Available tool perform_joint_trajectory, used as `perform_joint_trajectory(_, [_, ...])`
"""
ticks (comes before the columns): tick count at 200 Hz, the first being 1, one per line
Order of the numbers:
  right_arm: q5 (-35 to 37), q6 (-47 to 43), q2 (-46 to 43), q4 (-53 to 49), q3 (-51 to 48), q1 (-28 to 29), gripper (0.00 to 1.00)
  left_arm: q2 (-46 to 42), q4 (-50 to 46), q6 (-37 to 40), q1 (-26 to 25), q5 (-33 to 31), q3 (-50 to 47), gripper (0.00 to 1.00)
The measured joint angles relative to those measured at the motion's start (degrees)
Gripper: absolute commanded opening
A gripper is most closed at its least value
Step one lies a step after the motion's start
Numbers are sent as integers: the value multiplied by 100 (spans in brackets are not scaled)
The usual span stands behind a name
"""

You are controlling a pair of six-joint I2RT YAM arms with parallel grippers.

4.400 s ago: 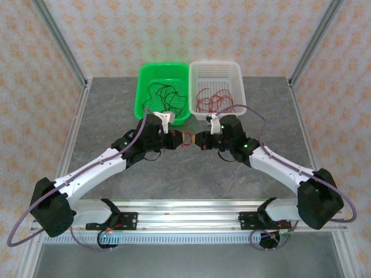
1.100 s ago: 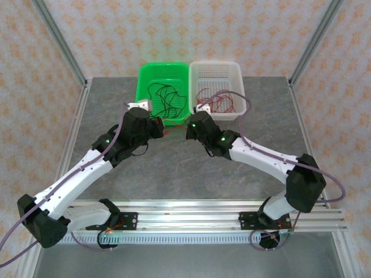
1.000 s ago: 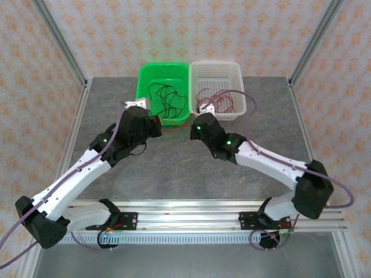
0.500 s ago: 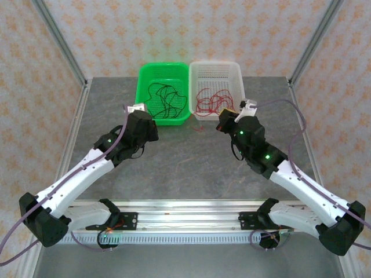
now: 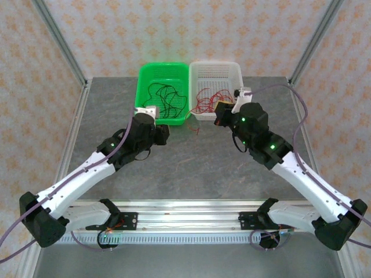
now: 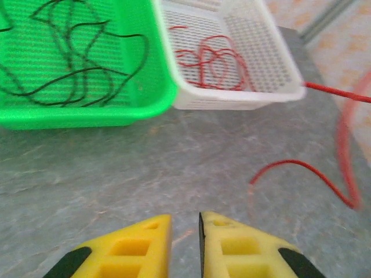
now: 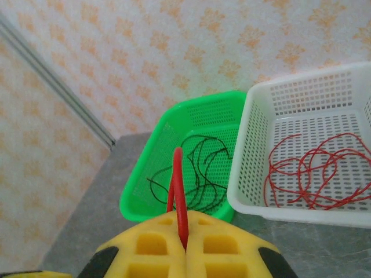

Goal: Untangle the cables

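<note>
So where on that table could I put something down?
Bare grey tabletop: left of the green plastic basket, right of the white plastic basket, and midway between the arms. Crowded: just before the baskets, with the left gripper, right gripper and a thin red cable.

From my feed, the green basket (image 5: pixel 141 92) sat at the far end of the table (image 5: pixel 197 168), with the white basket (image 5: pixel 214 63) just to its right. Their long sides lay together and the rims seemed to touch. Both were perforated, rectangular and flat on the grey, marbled top. Behind them rose a wall (image 5: pixel 174 29) papered in cream with an orange flower pattern. Two metal posts (image 5: pixel 58 40) slanted up from the table's far corners. An aluminium rail (image 5: pixel 185 219) ran along the near edge.
</note>
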Motion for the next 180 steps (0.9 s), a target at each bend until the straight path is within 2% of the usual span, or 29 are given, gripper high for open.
perform_joint_trajectory(36, [-518,-743,186,-734,291,-11,0,-13,177,181,-551,96,306,20])
perform_joint_trajectory(67, [-1147,-1202,304,-1220,302,-11,0,7,560,310,-785,254,446,20])
perform_joint_trajectory(100, [-2013,-1759,284,-1478,297,-11,0,227,1027,555,-868,573,444,23])
perform_joint_trajectory(130, [-2723,-2304,50,-1609,197,-11,0,417,1331,898,-868,968,431,32])
perform_joint_trajectory(149, [-2994,-2592,-50,-1672,192,-11,0,428,1495,1167,-870,1257,378,37])
perform_joint_trajectory(180, [-3182,-2861,-55,-1764,192,-15,0,424,1631,1471,-868,1491,275,37])
